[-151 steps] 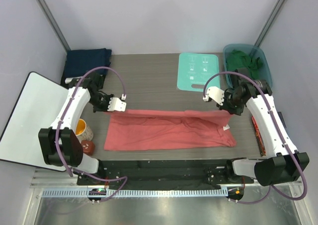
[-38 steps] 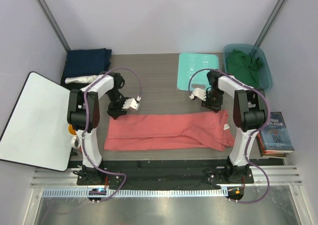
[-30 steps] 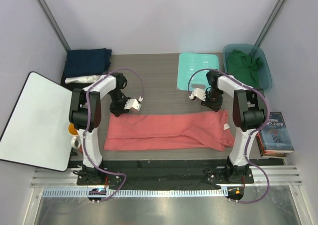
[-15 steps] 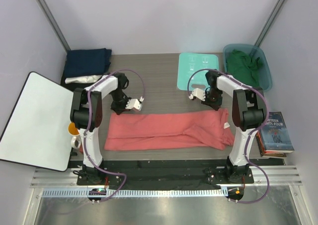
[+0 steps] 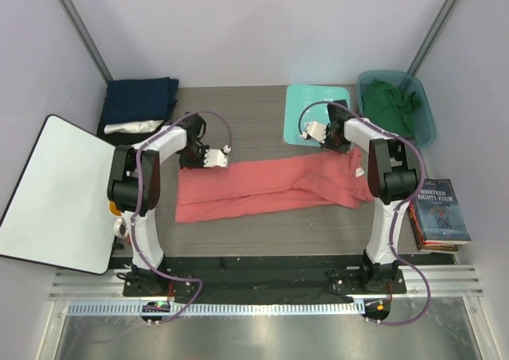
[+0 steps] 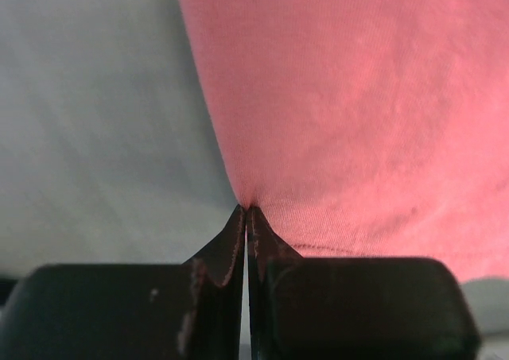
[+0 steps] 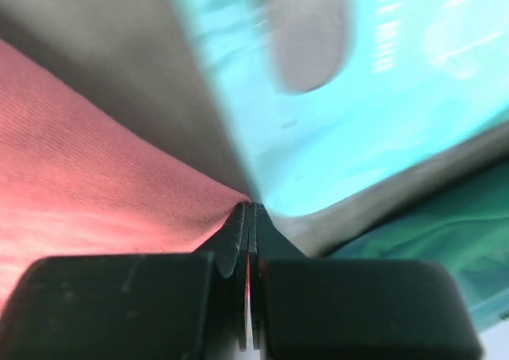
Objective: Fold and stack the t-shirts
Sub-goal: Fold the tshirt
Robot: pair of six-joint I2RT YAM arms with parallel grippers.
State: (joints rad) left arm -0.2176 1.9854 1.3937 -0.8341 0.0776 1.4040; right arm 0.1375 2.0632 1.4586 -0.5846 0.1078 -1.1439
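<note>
A coral-red t-shirt (image 5: 270, 187) lies folded into a long band across the table's middle. My left gripper (image 5: 189, 163) is shut on its far left corner, where the cloth (image 6: 358, 121) bunches into the closed tips of the left gripper (image 6: 245, 210). At the far right corner my right gripper (image 5: 347, 146) is shut on the shirt edge (image 7: 79, 193), which is pinched at the tips of the right gripper (image 7: 250, 207). A navy t-shirt (image 5: 140, 98) lies on a white one (image 5: 131, 126) at the back left. A dark green t-shirt (image 5: 391, 99) fills the bin.
A mint-green board (image 5: 316, 110) lies just behind the right gripper and shows blurred as the board (image 7: 382, 121) in the right wrist view. A teal bin (image 5: 424, 118) stands back right. Books (image 5: 437, 213) lie at the right edge, with a white panel (image 5: 52, 185) and a mug (image 5: 118, 214) at the left.
Both grippers have shut on the coral-red t-shirt's far corners and pulled them toward the back of the table. The whole shirt has shifted back with them, its right end further.
</note>
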